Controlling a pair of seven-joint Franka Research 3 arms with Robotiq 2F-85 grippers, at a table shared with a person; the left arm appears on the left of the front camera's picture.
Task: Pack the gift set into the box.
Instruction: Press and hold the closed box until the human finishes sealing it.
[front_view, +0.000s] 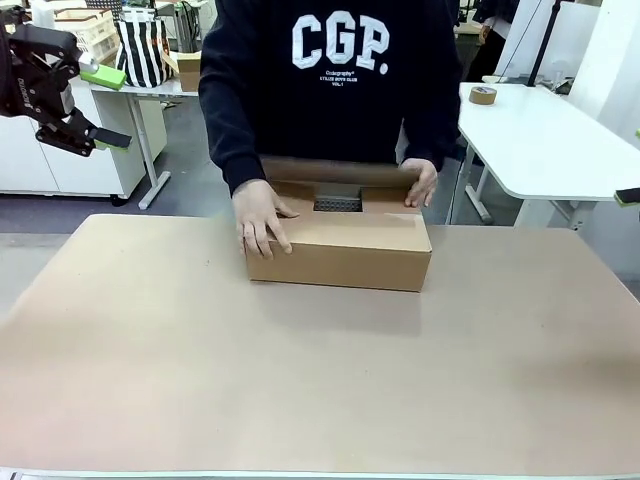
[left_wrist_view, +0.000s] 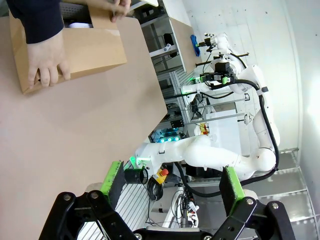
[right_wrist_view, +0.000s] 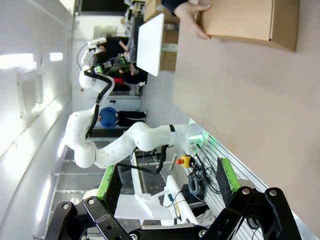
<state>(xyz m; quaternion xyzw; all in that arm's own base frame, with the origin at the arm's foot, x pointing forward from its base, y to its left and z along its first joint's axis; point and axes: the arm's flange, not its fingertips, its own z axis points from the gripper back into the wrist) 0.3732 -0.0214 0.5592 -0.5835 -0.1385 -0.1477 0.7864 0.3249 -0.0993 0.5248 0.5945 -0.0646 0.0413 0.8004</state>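
My left gripper (left_wrist_view: 172, 172) and right gripper (right_wrist_view: 167, 175) both gape empty, so reaching in now I risk hitting the person's hands (front_view: 262, 215) on the box (front_view: 340, 255).

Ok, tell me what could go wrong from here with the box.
Both of the person's hands rest on the box, so a claw reaching in could strike them.
The near flap covers much of the opening; anything lowered in may catch on it.
The left claw hangs open, raised at the left; swinging toward the box could brush the person's arm.
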